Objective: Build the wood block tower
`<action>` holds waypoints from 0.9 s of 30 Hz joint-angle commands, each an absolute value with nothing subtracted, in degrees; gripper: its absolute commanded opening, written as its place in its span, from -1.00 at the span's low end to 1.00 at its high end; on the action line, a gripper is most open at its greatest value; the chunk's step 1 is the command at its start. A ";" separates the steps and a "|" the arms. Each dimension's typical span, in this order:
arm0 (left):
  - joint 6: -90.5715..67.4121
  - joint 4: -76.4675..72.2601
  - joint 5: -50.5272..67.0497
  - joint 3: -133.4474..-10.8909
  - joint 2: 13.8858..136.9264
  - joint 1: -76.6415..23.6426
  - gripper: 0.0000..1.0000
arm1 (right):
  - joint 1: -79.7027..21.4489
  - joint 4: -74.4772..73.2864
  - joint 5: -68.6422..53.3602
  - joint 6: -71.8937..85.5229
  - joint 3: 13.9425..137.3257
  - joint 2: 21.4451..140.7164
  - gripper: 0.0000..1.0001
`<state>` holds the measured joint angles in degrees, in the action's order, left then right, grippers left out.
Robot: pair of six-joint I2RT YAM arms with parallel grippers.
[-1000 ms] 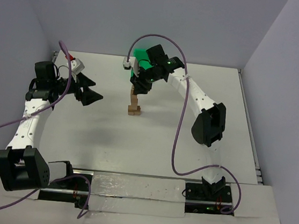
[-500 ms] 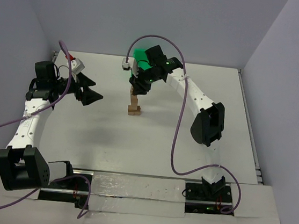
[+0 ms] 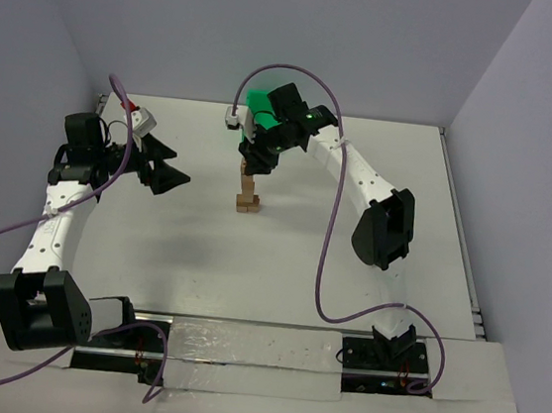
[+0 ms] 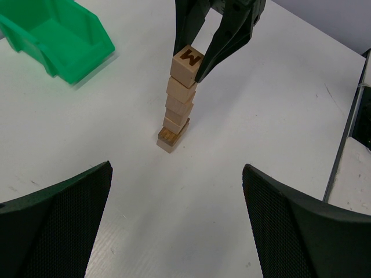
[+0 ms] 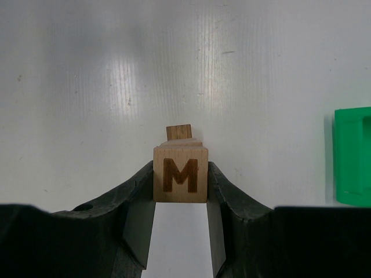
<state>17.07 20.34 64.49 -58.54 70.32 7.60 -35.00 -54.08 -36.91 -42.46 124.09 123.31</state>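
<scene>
2 arms stand at the near edge of the white tabletop (image 3: 279,267), and both reach toward the tower (image 3: 249,189) in the middle of the far half. The left claw (image 3: 165,176) hangs well to the left of the tower and faces it, with its jaws wide apart and nothing between them. In its own camera the tower (image 4: 177,104) rises as a column 1 block wide. The blocks are turned slightly against each other, and a darker-faced block juts out at the foot.

The right claw (image 3: 254,164) comes down onto the tower from the right and above. It is clamped on the top block (image 4: 186,63), which bears a dark letter M. One finger presses each side of that block (image 5: 180,174), and the block rests on the one beneath it. A green bin (image 3: 258,100) lies beyond the tower, near the back wall.
</scene>
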 commanded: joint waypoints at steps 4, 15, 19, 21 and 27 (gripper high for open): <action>17.48 19.33 65.04 -60.21 70.49 7.47 0.99 | -35.51 -54.14 -37.19 -42.01 126.57 124.53 -0.37; 17.55 19.42 65.13 -60.27 70.66 7.41 0.98 | -35.51 -54.14 -37.06 -42.10 126.39 124.65 -0.08; 17.72 19.65 65.00 -60.40 70.58 7.47 0.98 | -35.51 -54.23 -37.02 -41.91 126.53 124.73 0.08; 17.67 19.60 64.95 -60.38 70.58 7.47 0.98 | -35.51 -54.14 -37.00 -41.66 126.47 124.54 0.17; 17.88 19.97 64.30 -60.57 70.65 7.47 0.98 | -35.51 -53.54 -37.86 -39.48 127.44 122.52 0.99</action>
<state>17.12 20.38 64.41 -58.54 70.43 7.60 -35.00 -54.06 -36.95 -41.01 124.19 124.11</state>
